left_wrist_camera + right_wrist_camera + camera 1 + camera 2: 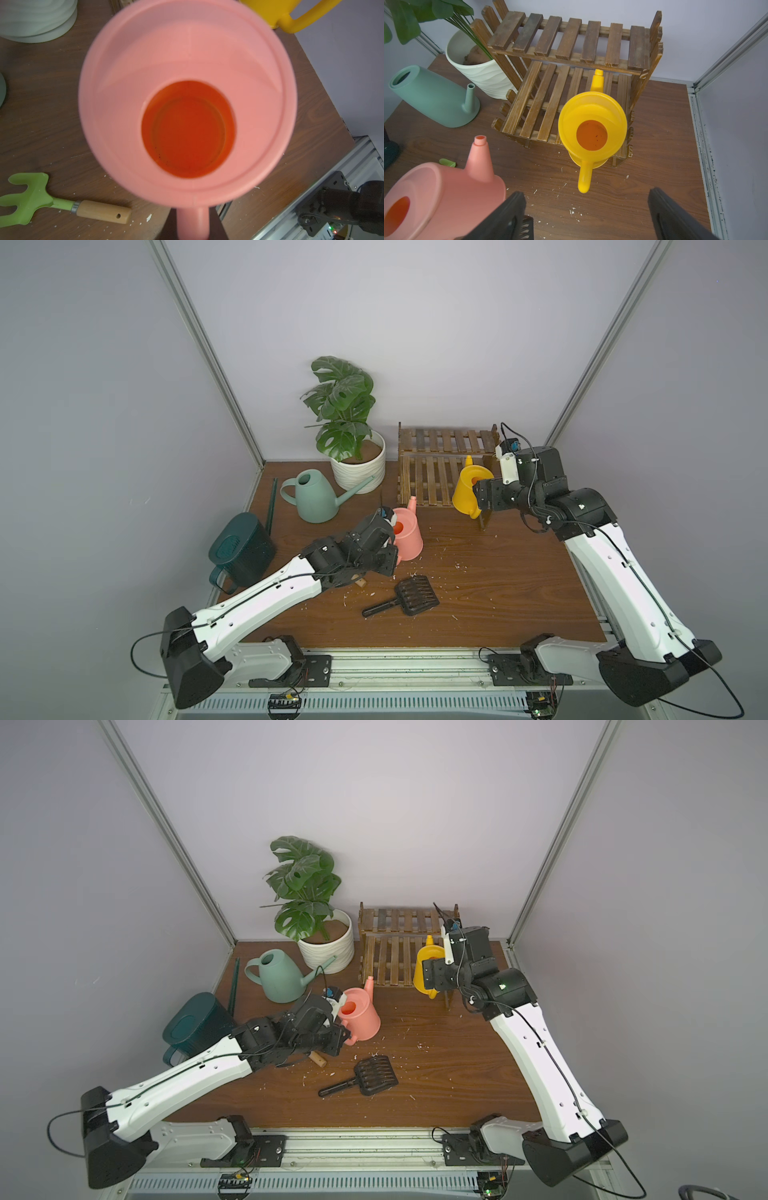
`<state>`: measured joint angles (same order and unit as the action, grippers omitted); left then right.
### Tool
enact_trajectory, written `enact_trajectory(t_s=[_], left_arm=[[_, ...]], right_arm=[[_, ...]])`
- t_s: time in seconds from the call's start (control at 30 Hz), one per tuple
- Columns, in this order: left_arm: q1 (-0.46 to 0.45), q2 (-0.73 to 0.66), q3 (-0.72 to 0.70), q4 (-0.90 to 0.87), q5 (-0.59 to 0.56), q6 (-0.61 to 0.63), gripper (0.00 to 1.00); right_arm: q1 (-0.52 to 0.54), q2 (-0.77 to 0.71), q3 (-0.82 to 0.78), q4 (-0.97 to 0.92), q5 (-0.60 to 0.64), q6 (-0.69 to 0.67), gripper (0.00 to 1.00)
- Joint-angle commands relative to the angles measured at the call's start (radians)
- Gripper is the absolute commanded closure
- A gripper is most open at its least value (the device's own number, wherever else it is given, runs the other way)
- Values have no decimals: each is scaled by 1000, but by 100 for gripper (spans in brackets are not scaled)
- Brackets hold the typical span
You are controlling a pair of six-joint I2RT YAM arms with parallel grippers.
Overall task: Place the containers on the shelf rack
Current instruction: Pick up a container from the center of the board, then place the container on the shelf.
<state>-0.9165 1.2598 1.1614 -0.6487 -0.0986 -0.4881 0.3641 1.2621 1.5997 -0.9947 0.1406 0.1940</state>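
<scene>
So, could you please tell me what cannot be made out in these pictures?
- Green hand fork: both top views, left arm covers all but its handle end.
- Yellow can: right wrist view, its body hides how its base meets the rack.
- Pink can: left wrist view, blurred, spout out of frame.

soft even light; pink can (187,62) blurred close-up
</scene>
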Motion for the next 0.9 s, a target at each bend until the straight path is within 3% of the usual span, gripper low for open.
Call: enact_trajectory(t_s=[0.0, 0.33, 0.57, 0.87], left_arm=[[-38, 53, 116, -62, -118, -48, 100], [-111, 192, 345, -101, -255, -114, 100], [-138, 285, 475, -106, -336, -119, 100], [-142, 404, 582, -109, -360, -157, 100]], right_arm=[[-5, 0, 28, -5, 20, -4, 5], [-7, -9, 17, 6, -7, -42, 5], [-8, -89, -91, 130, -148, -143, 4], [-8, -152, -156, 193, -176, -212, 4]])
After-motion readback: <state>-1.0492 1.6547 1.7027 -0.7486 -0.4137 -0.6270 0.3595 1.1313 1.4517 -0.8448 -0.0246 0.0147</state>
